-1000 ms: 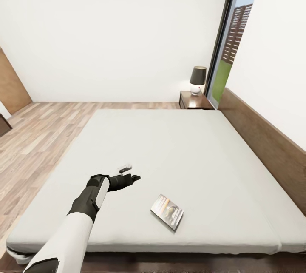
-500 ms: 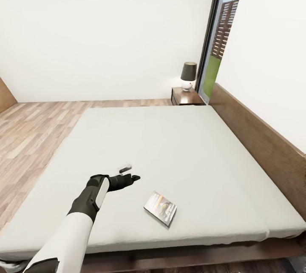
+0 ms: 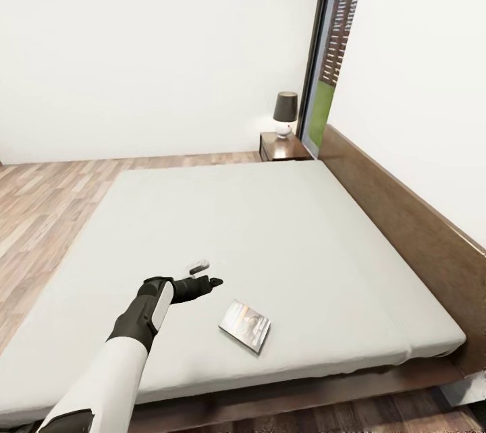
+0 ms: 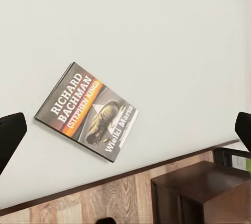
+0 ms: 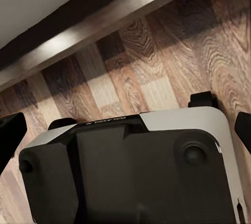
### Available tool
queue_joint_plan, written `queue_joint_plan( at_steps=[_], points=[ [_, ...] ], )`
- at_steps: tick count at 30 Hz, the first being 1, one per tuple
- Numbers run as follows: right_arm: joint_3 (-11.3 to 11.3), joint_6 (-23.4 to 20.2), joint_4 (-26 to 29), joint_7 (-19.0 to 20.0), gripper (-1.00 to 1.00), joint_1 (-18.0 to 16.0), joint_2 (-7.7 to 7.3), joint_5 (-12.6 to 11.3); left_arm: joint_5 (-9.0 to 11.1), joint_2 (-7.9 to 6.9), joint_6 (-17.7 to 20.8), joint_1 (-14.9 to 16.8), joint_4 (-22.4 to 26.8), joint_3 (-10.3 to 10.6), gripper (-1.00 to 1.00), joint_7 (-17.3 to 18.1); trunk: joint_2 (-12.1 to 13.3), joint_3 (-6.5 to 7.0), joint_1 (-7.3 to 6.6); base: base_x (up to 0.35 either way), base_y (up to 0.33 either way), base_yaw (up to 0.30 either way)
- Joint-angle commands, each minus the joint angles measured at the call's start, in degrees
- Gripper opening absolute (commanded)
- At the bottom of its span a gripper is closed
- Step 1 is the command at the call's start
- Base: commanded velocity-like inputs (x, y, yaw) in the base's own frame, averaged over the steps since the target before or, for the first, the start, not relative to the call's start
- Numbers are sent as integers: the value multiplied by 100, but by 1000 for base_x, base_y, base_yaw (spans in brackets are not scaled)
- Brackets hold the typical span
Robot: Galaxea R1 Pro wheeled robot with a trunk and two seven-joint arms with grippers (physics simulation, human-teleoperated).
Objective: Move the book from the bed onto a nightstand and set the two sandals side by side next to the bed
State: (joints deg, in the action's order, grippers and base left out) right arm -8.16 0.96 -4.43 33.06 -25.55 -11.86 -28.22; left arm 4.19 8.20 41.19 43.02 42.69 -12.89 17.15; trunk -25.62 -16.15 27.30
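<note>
Left gripper point(image 3: 202, 275): I see its fingers spread wide, holding nothing, hovering over the mattress just left of the book.
Right gripper point(image 5: 125, 130): fingertips far apart at the frame edges, empty, above the robot base point(image 5: 130, 166) and the wood floor point(image 5: 172, 56).
Book point(image 3: 245, 326): lying flat near the near side edge of the bed point(image 3: 283, 231), cover up.
Nightstand point(image 3: 283, 146): far corner by the headboard, lamp point(image 3: 285, 112) on top.

The bed point(image 3: 283, 231) runs off the frame's lower left, and the nightstand point(image 3: 285, 147) details are too small to read.
</note>
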Motion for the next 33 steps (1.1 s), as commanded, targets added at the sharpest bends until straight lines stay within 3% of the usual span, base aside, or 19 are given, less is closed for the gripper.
queue_joint_plan(
  at_steps=[1, 16, 33],
  points=[
    [-49, 10, -22, 35, 100, -11, 3, -61, 45, 6, 53, 4, 5, -30, 100, -2, -11, -19, 3, 0, 0, -144],
    [-52, 10, -22, 34, 100, -11, 4, -61, 46, -1, 48, 4, 17, -30, 100, -1, -11, -136, 3, 0, 0, -127],
    [-54, 10, -22, 34, 100, -11, 5, -61, 46, -3, 51, 4, 20, -30, 100, -1, -11, -213, 3, 0, 0, 38]
  ],
)
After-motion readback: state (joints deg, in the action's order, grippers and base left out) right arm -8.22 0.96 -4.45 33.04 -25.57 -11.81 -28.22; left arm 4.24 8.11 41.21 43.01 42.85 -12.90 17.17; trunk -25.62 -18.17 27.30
